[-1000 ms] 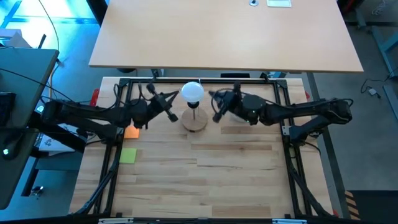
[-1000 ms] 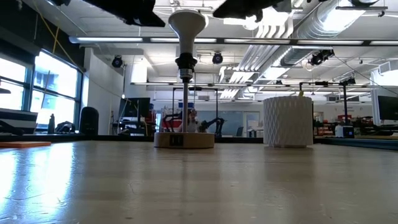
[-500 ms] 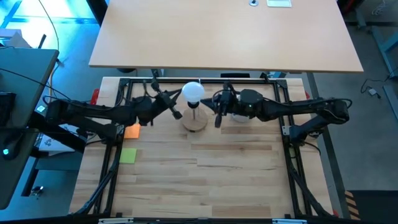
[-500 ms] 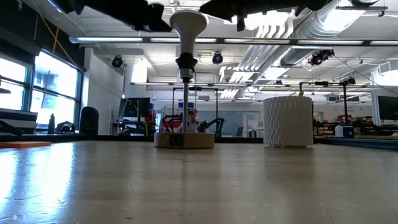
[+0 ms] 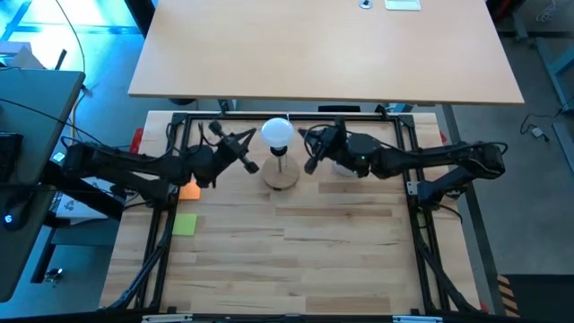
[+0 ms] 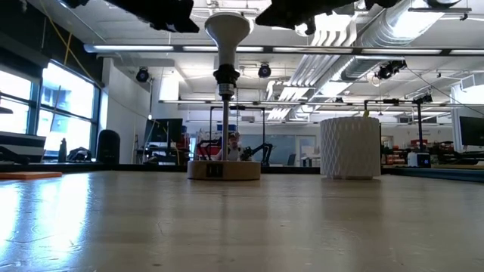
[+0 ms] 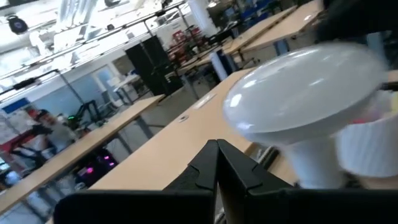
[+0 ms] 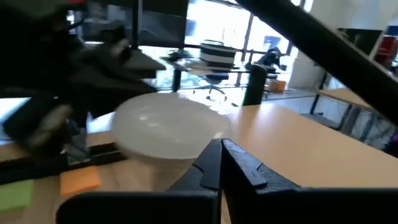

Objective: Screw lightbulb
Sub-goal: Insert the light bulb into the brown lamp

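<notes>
Left to right on the light wooden plank tabletop (image 5: 305,242): we see a green sticky note (image 5: 185,224) and an orange pad (image 5: 189,189) near the left edge. Left gripper (image 5: 240,152) sits just beside the bulb, not touching, fingers together. The white matte round-globed lightbulb (image 5: 277,133) stands upright on the black-topped stem of a round wooden disc base (image 5: 282,176), mid-tabletop toward the far edge. Right gripper (image 5: 309,151) is just beside it on the other side, apart from it, fingers together. White latticed cup (image 6: 349,146) stands right of the base.
</notes>
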### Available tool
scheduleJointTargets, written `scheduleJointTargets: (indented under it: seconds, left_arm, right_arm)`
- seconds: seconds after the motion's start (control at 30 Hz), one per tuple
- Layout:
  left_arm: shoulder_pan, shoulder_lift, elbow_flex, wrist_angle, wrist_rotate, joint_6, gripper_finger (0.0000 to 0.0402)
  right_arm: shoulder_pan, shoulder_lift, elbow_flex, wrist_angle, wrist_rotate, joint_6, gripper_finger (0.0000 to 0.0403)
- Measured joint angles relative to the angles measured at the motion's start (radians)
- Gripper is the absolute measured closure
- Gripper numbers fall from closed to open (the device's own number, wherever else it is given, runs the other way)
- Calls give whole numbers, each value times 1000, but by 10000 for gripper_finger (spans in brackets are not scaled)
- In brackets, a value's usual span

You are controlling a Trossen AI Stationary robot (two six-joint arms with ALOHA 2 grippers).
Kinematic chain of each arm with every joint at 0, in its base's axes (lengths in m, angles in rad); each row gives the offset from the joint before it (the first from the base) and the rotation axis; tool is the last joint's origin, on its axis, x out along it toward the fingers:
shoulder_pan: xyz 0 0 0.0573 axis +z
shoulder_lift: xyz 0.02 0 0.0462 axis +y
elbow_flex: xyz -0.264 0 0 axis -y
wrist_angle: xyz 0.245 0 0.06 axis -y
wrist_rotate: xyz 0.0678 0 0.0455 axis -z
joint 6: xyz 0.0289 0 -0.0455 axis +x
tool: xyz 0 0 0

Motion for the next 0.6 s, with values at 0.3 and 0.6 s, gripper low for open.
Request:
scheduleJointTargets:
  seconds: [0.3,0.6]
  left_arm:
    - [15,26,0,26,74,-73,401]
    - [116,37,0,3,93,-65,401]
  right_arm:
    - [-56,3,0,-2,-311,93,403]
    - [-14,3,0,-5,-512,41,403]
